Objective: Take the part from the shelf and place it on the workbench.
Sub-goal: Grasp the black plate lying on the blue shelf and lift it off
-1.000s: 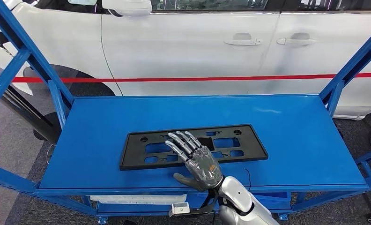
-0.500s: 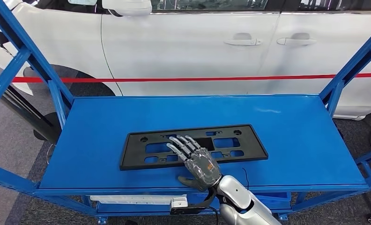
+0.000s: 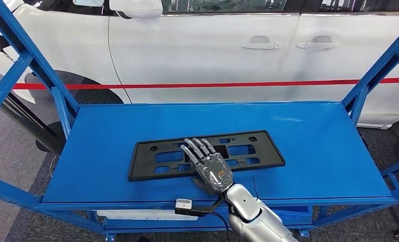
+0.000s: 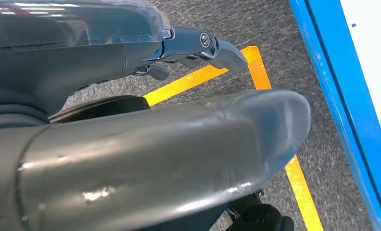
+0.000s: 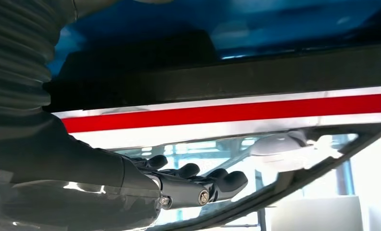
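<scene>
Right hand (image 3: 211,169) lies on the part (image 3: 152,161), seemingly ungripped, car (image 3: 212,45) behind.

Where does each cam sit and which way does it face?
Head view: high on the body, looking forward and down at the blue shelf and white car; shows the right robot hand over the black part.
Left wrist view: behind the left robot hand, facing the grey floor and yellow tape.
Right wrist view: behind the right robot hand, low at the black part, facing the car.
Shared: head and right wrist views both show the red tape.
</scene>
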